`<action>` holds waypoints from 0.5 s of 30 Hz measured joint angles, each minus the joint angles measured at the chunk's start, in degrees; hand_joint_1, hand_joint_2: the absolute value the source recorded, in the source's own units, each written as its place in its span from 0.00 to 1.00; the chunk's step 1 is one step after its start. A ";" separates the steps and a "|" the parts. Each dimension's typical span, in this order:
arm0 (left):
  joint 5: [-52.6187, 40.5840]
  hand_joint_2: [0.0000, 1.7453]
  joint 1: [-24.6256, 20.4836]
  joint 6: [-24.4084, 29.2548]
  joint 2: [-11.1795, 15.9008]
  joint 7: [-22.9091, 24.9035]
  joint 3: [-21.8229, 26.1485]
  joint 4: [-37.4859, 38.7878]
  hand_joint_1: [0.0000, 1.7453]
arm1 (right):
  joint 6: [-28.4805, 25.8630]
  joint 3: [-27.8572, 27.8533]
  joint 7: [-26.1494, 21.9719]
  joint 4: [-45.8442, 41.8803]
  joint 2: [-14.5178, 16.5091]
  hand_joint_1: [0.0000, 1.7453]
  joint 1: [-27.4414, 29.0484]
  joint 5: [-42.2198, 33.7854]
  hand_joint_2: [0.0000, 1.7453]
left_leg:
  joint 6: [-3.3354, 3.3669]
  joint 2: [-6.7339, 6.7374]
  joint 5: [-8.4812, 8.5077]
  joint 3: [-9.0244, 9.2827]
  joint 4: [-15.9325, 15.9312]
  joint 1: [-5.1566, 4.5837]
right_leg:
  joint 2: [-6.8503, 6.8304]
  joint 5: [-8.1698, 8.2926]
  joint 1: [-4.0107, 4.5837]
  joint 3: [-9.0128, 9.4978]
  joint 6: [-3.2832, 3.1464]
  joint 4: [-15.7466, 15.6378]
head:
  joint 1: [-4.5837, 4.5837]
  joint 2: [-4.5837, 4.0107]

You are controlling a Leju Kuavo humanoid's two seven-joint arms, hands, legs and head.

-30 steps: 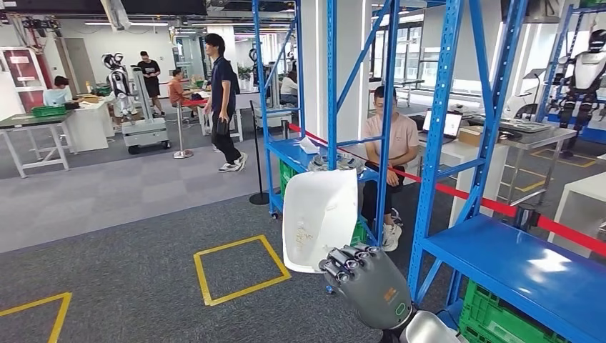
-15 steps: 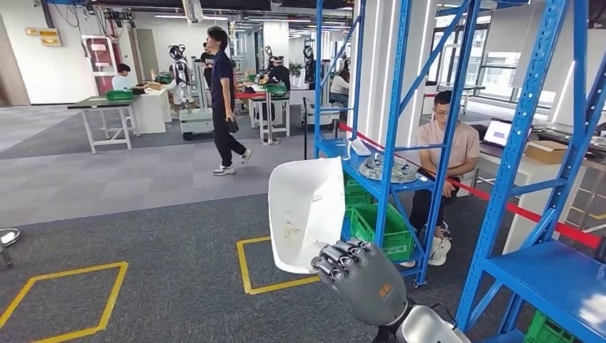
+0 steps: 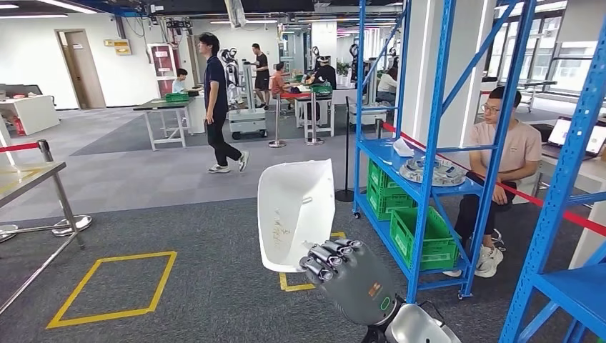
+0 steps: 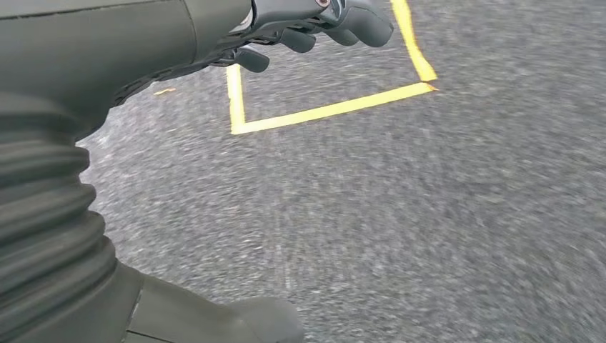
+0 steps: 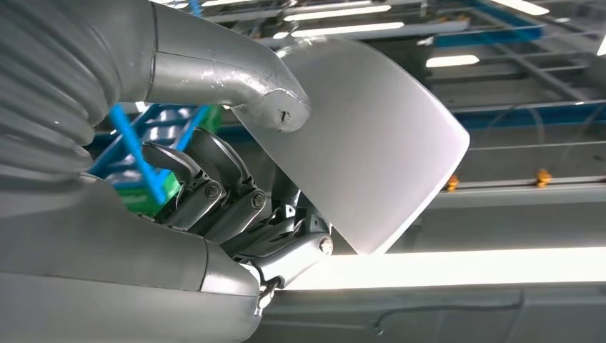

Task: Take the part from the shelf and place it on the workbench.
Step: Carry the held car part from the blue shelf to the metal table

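The part is a large white curved shell, held upright in front of me by my right hand, which grips its lower edge. In the right wrist view the thumb presses on the part from one side and the dark fingers clamp it from the other. My left hand hangs over the grey carpet with nothing in it, its fingers loosely bent and apart from the thumb. A metal table stands at the left edge.
A blue shelf rack with green crates stands close on my right. A person sits behind it by red barrier tape. Another person walks across the aisle. A yellow floor square lies ahead left.
The camera has swung left: the blue shelf slid right in the picture and the metal table came into sight on the left. The white part stays in my right hand.
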 joint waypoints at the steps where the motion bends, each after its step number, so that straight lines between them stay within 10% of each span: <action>1: -0.03 1.00 0.10 0.00 0.01 0.07 0.00 0.00 0.00 | 0.02 0.00 0.01 -0.03 -0.01 1.00 0.15 -0.02 1.00 | 0.02 0.13 0.74 0.41 -0.49 -0.01 | -0.77 -0.06 0.05 0.03 -0.01 0.02 | -0.06 0.00; 6: -0.17 1.00 0.25 -0.01 0.11 -0.28 0.00 -0.03 0.00 | -0.11 -0.01 -0.24 -0.65 -1.41 1.00 0.41 -2.29 1.00 | 1.54 4.84 6.28 8.95 -16.00 -0.93 | -3.97 -0.74 0.65 0.51 0.81 0.16 | -0.35 -0.01; 9: -0.13 1.00 0.83 -0.09 0.22 -0.91 0.01 -0.02 0.00 | -1.09 -0.02 -0.59 -0.70 -2.30 1.00 1.01 -3.60 1.00 | 2.59 3.07 6.40 9.03 -16.50 -1.01 | -5.09 -1.21 0.63 0.89 1.62 0.23 | -0.48 0.00; 13: -0.04 1.00 0.98 -0.32 0.42 -1.46 0.02 -0.04 0.00 | -1.76 0.01 -0.38 -0.71 -2.71 1.00 1.35 -3.70 1.00 | 3.60 0.34 6.80 9.25 -16.96 -0.50 | 1.10 -6.30 0.07 -3.71 2.66 9.98 | -1.27 0.01; 15: 0.02 1.00 0.98 -0.36 0.50 -1.57 0.03 -0.03 0.00 | -1.71 0.17 -0.25 -0.51 -2.87 1.00 1.48 -3.69 1.00 | 3.70 -1.22 6.83 9.18 -16.87 -0.49 | 2.08 -7.75 -0.03 -7.08 2.82 15.83 | -1.51 0.00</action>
